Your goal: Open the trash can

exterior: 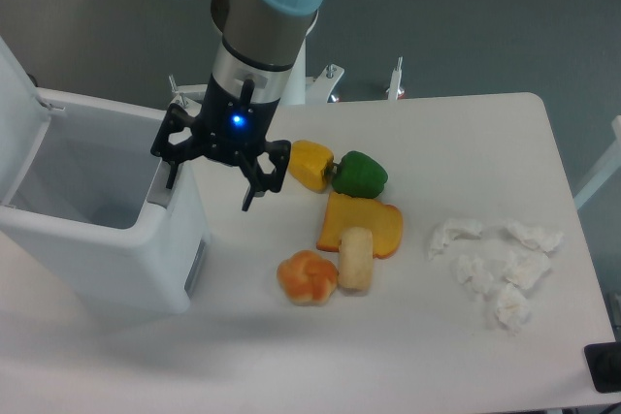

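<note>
The large white trash can stands at the left of the table. Its lid stands swung up at the far left, and the inside of the bin shows. The grey push tab sits on the rim at the right side. My gripper hangs over that rim with its fingers spread. One finger is right above the tab, the other finger is over the table. The gripper holds nothing.
To the right of the bin lie a yellow pepper, a green pepper, an orange slice of toast with a pale roll on it, and an orange bun. Crumpled white tissues lie at the right.
</note>
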Controlling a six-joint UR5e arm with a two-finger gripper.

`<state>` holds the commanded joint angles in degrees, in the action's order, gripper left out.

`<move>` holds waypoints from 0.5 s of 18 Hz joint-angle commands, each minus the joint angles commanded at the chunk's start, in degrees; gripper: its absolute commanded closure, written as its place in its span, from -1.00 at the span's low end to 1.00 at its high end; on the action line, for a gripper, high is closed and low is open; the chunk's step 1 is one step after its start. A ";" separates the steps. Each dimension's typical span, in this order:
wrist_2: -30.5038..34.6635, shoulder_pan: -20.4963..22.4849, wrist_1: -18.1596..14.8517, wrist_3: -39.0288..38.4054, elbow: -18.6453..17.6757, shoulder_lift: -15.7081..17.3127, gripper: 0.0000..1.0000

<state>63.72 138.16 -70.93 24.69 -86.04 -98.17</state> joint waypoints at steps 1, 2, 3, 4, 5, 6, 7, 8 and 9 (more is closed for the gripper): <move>0.35 0.18 0.44 0.88 -0.09 -0.35 -1.00; 1.48 0.62 1.58 2.97 -0.44 -0.97 -1.00; 2.97 1.67 2.28 5.43 -0.79 -2.10 -1.00; 4.12 2.72 2.38 7.80 -0.70 -2.72 -1.00; 4.65 3.77 2.64 10.35 -0.53 -3.16 -1.00; 4.75 4.66 2.82 13.25 -0.53 -4.13 -1.00; 4.83 5.71 2.82 15.97 -0.70 -5.09 -1.00; 5.10 6.68 2.82 18.26 -0.88 -5.97 -1.00; 6.49 7.21 2.73 20.11 -0.97 -6.59 -1.00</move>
<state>70.21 145.37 -68.20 44.81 -87.01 -104.76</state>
